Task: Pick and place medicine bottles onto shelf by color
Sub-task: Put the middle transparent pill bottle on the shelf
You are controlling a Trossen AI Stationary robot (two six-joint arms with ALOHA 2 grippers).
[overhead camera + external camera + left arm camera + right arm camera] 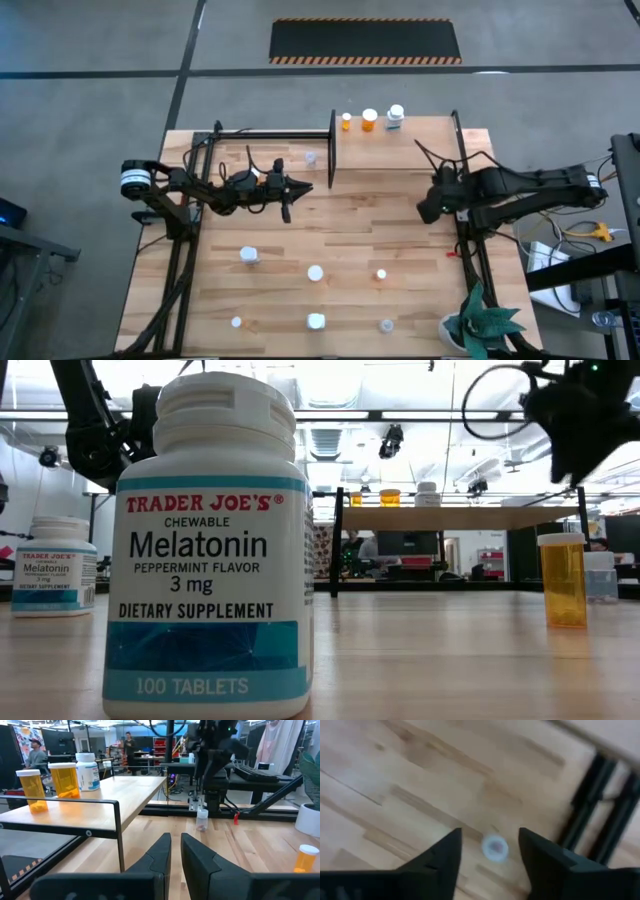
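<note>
One small clear bottle (494,847) stands between my right pincer (490,855), fingers apart and empty; light, slick plastic, I'd grip its body below the cap. Left pincer (173,851) narrow, empty.

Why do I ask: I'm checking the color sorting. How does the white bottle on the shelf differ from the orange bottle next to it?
The white bottle is opaque with a blue label band, while the orange bottle is see-through amber with no label showing. The white bottle looks wider; the orange bottle is narrower. The white bottle stands farther along the shelf from the left gripper than the orange bottle. Both stand upright with white caps.
</note>
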